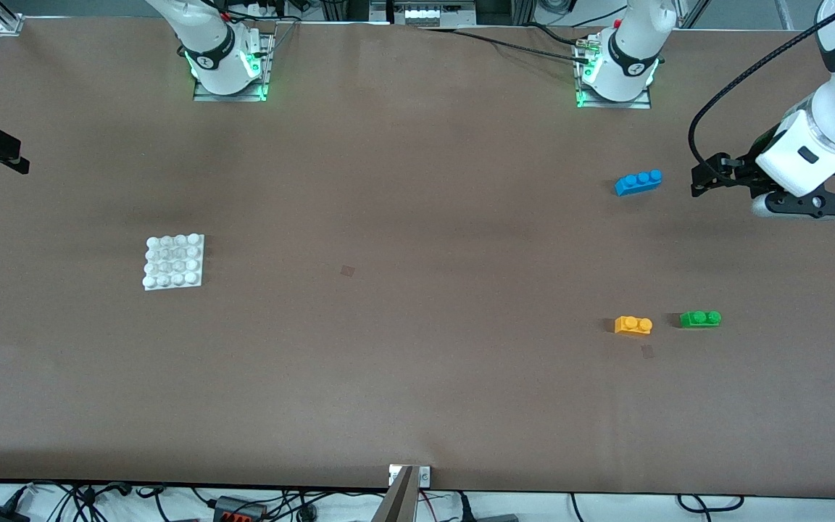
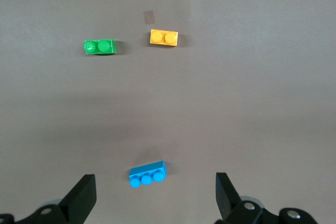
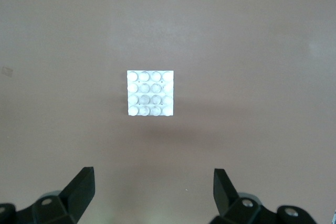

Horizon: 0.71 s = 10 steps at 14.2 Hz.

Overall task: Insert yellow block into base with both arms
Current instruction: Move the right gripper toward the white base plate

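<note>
Yellow block (image 1: 633, 325) beside green brick (image 1: 700, 318) | base (image 1: 174, 261) well apart

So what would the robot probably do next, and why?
Probably the left gripper, open and empty above the table near the blue brick, moves over the yellow block, lying untouched beside the green brick, away from the base.

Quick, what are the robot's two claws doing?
Left gripper: fingers open, holding nothing, over the table by the blue brick.
Right gripper: fingers open, holding nothing.
</note>
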### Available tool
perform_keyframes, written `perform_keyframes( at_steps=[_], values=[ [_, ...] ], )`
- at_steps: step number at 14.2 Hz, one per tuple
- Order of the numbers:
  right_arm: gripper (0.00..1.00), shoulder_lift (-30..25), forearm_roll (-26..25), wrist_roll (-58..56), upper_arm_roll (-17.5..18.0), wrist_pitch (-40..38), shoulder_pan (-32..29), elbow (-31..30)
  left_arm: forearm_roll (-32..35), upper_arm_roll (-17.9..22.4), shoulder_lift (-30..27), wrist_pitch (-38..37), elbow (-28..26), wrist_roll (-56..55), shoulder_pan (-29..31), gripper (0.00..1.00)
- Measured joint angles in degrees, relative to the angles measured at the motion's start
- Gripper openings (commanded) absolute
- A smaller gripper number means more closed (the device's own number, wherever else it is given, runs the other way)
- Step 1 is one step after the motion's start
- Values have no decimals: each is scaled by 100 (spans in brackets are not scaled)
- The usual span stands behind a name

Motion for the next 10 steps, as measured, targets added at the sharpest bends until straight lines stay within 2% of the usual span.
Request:
perform_keyframes(
  at_steps=[10],
  values=[
    [100, 11, 2, 0, 52, 10, -31, -25, 0, 0, 2, 0, 39, 0, -1, 100]
  ],
)
